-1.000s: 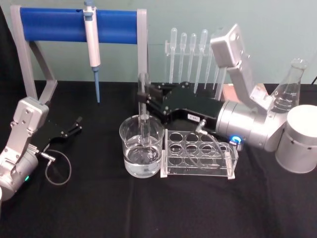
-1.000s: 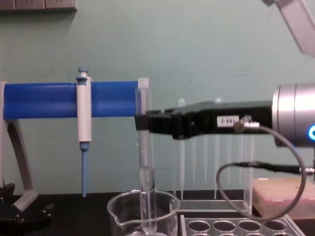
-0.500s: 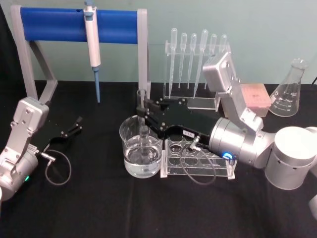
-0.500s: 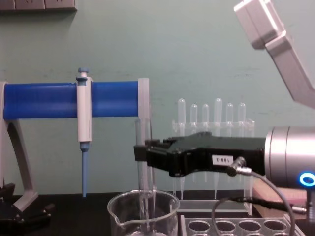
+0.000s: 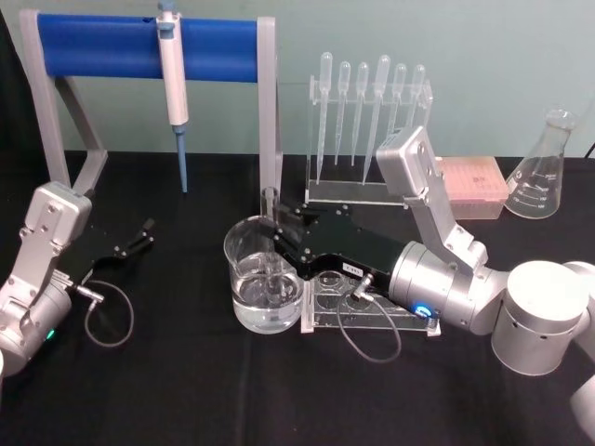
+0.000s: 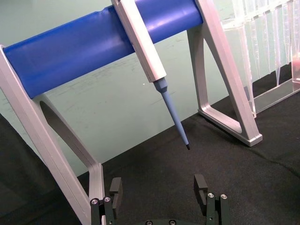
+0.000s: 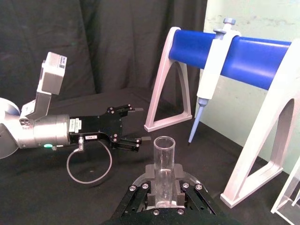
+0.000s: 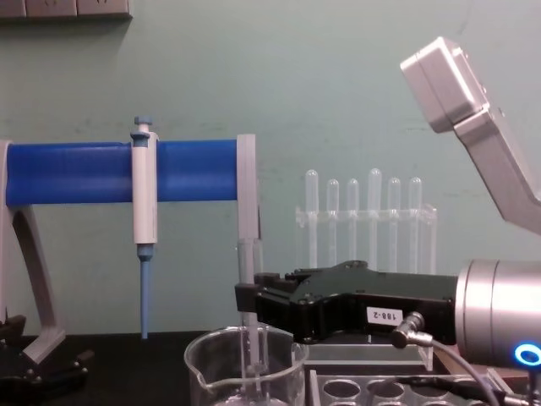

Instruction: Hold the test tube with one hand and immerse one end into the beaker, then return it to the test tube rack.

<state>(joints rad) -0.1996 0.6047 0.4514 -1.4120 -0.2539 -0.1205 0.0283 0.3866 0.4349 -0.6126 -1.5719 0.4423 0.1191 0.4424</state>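
Observation:
The clear test tube (image 5: pixel 271 243) stands upright inside the wide glass beaker (image 5: pixel 244 290), its lower end down in the clear liquid. My right gripper (image 5: pixel 276 234) is shut on the tube just above the beaker's rim. From the side the tube (image 8: pixel 246 275) is held by the black right gripper (image 8: pixel 247 297) over the beaker (image 8: pixel 211 372). The right wrist view has the tube's open rim (image 7: pixel 163 161) sticking up above the jaws. My left gripper (image 5: pixel 141 236) rests parked at the left of the table, open, its fingers (image 6: pixel 200 183) spread apart.
A blue-bar stand (image 5: pixel 112 46) with a white-and-blue pipette (image 5: pixel 173 84) stands at the back left. A clear holed rack (image 5: pixel 367 307) sits right of the beaker under my right arm. Behind are a dropper rack (image 5: pixel 367 121), a pink box (image 5: pixel 474 184) and a conical flask (image 5: pixel 544 167).
My right gripper has come down with the test tube, sinking it deeper into the beaker. The right arm has swung lower and nearer. The left arm has not moved.

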